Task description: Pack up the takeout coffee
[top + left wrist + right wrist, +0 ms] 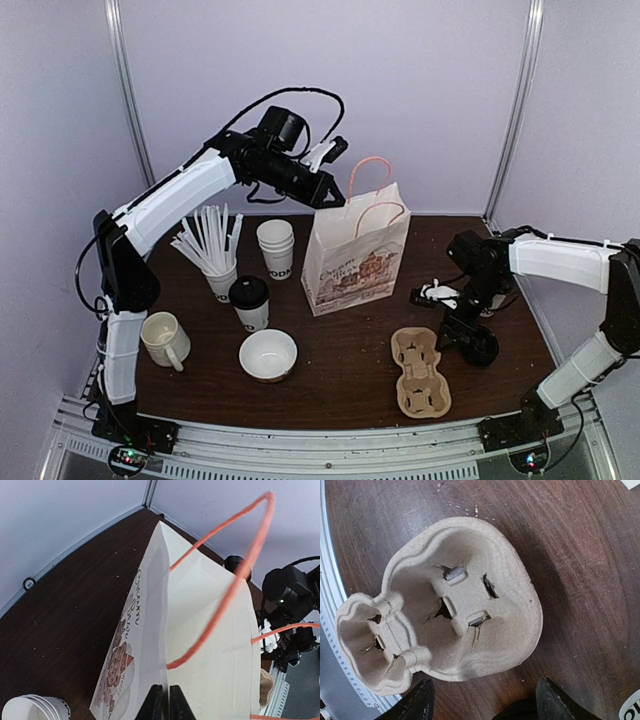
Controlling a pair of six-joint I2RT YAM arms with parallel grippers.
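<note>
One takeout coffee [249,302], a white cup with a black lid, stands left of centre on the dark table. The printed white paper bag [355,255] with orange handles stands upright in the middle. My left gripper [330,190] reaches over from the back left and is shut on the bag's top rim; in the left wrist view the black fingers [156,702] pinch the bag [210,645] edge between them. My right gripper [452,338] hovers open just right of the pulp cup carrier [420,372]. The carrier [445,610] lies empty beyond the open right gripper [485,690].
A stack of lidless paper cups [276,247] and a cup of white stirrers [215,250] stand left of the bag. A ceramic mug [165,338] and a white bowl [268,354] sit near the front left. The metal table edge [330,605] runs close to the carrier.
</note>
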